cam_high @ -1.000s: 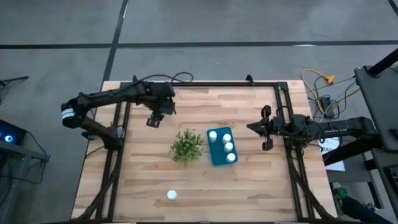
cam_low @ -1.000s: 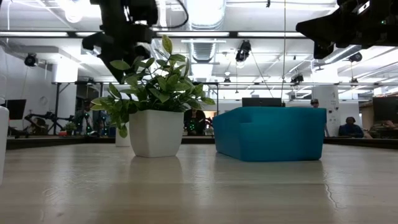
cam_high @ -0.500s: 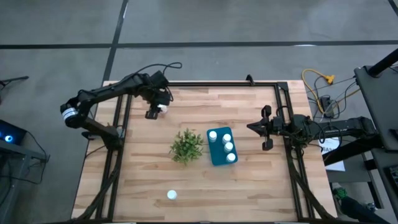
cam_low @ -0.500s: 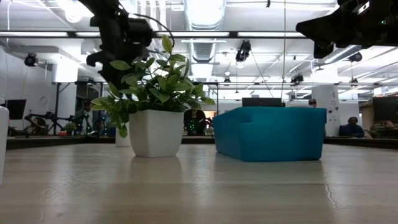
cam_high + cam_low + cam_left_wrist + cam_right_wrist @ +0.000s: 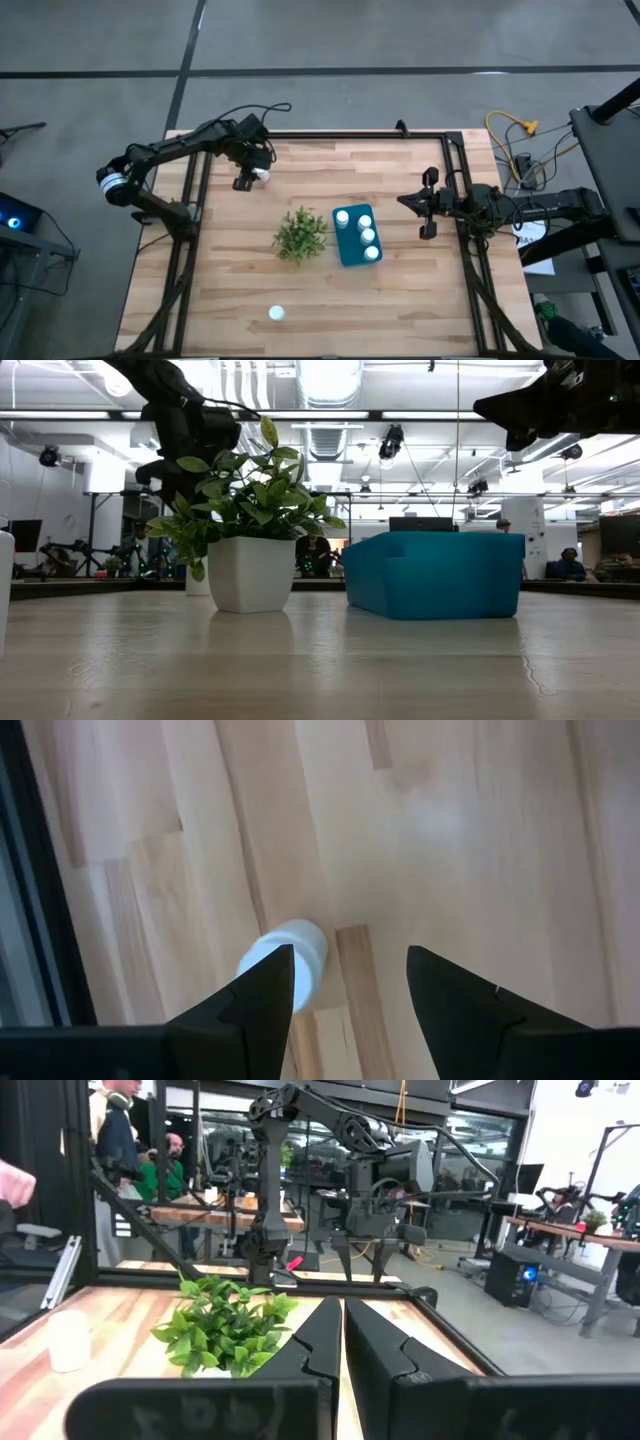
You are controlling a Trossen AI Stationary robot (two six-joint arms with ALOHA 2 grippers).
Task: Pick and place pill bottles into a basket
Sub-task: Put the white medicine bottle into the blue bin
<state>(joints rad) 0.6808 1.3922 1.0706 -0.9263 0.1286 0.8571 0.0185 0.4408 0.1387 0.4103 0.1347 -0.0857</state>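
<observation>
L gripper open over far-left table, fingers apart just above one pill bottle; R gripper closed, idle beside basket; 4 bottles in basket; another bottle at near edge.

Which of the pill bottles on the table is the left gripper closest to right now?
The pill bottle at the table's far left, right at the open left gripper. The other loose one stands alone at the near edge; four more sit in the basket.
</observation>
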